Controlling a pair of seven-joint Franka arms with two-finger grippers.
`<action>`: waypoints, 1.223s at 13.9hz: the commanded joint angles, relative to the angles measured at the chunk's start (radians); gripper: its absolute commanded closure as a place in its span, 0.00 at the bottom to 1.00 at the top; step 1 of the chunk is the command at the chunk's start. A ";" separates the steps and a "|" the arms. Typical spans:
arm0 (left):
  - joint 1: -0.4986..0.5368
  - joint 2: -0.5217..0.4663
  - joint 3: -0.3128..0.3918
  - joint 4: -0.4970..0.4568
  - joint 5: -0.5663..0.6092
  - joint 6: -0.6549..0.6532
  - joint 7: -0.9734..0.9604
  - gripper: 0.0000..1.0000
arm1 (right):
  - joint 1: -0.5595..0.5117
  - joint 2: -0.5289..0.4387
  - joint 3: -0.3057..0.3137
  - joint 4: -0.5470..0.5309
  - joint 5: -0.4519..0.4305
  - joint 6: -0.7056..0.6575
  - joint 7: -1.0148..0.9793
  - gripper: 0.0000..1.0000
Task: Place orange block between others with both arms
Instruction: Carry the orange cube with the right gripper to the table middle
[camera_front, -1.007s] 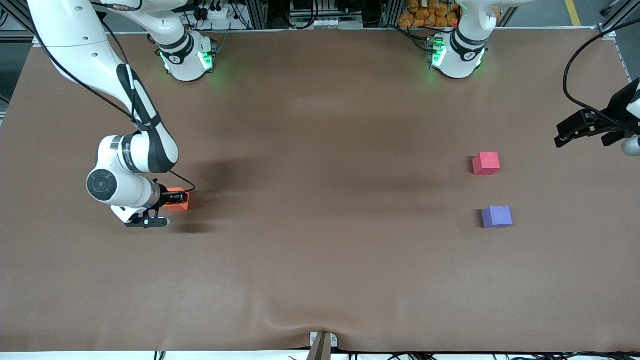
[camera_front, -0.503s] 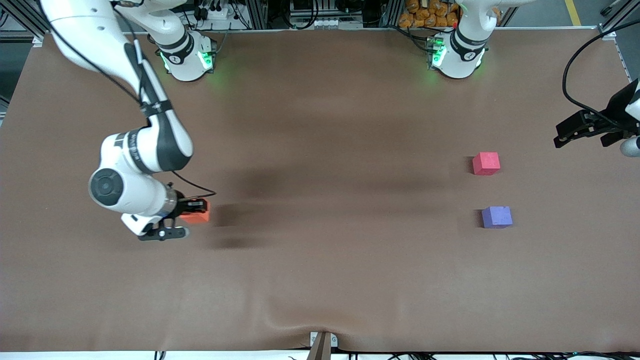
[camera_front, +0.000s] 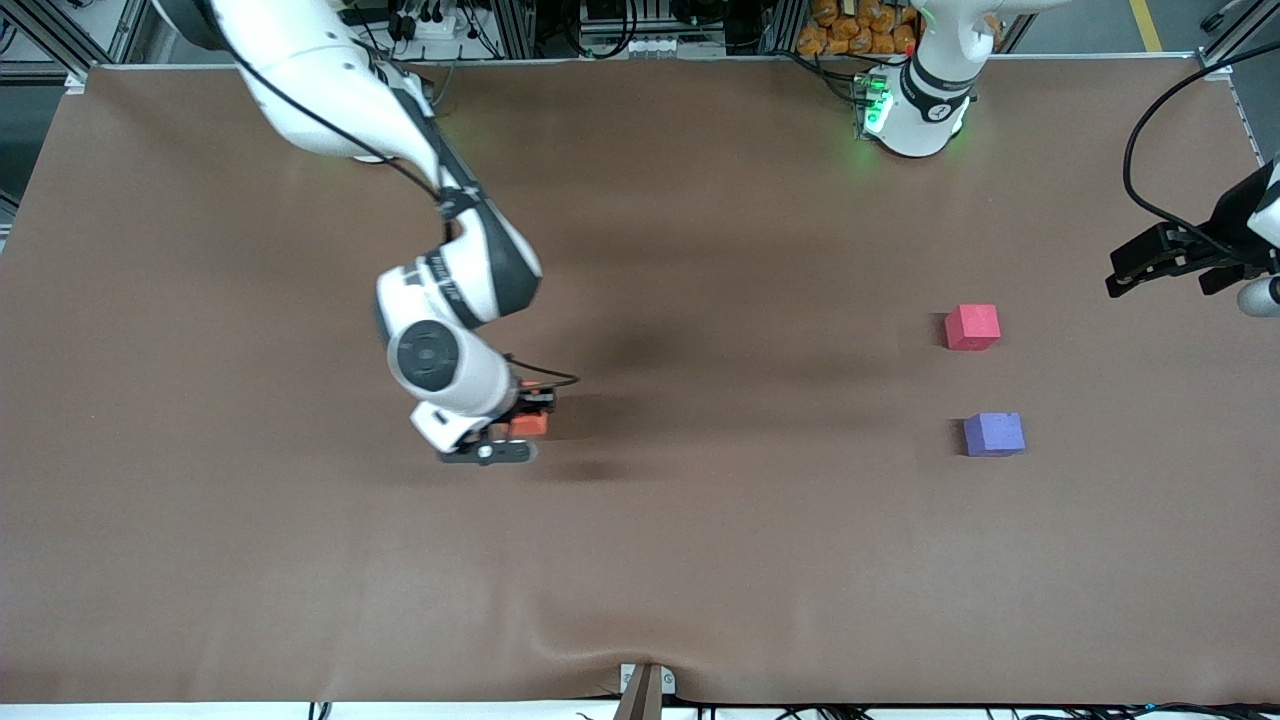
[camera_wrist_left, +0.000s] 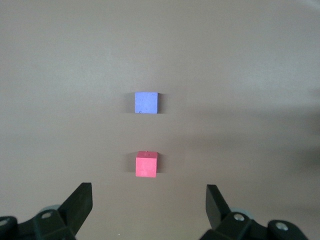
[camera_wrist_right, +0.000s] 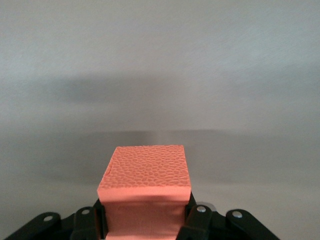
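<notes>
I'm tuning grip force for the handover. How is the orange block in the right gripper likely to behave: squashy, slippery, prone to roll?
The orange block, clamped in the shut right gripper above the table, shows a dimpled, matte surface, so it probably grips well rather than slipping. It looks like foam: likely light and somewhat compressible. Its flat faces suggest it should sit still, not roll.

The orange block (camera_wrist_right: 145, 187) looked like matt foam with a pebbled, dimpled skin. The pinkish-red cube (camera_front: 972, 327) and the purple-blue cube (camera_front: 994, 434) nearer the camera than it were equally matt. The brown tabletop (camera_front: 700, 560) looked like dull, slightly rippled cloth.
</notes>
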 joint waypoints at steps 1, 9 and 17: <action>0.002 0.004 -0.003 0.010 -0.013 -0.016 0.001 0.00 | 0.051 0.058 -0.011 0.081 0.027 -0.013 0.069 1.00; 0.000 0.007 -0.003 0.009 -0.013 -0.018 0.007 0.00 | 0.186 0.192 -0.012 0.158 0.027 0.081 0.295 1.00; -0.012 0.012 -0.005 0.012 -0.013 -0.018 -0.005 0.00 | 0.190 0.207 -0.012 0.157 0.023 0.081 0.316 0.00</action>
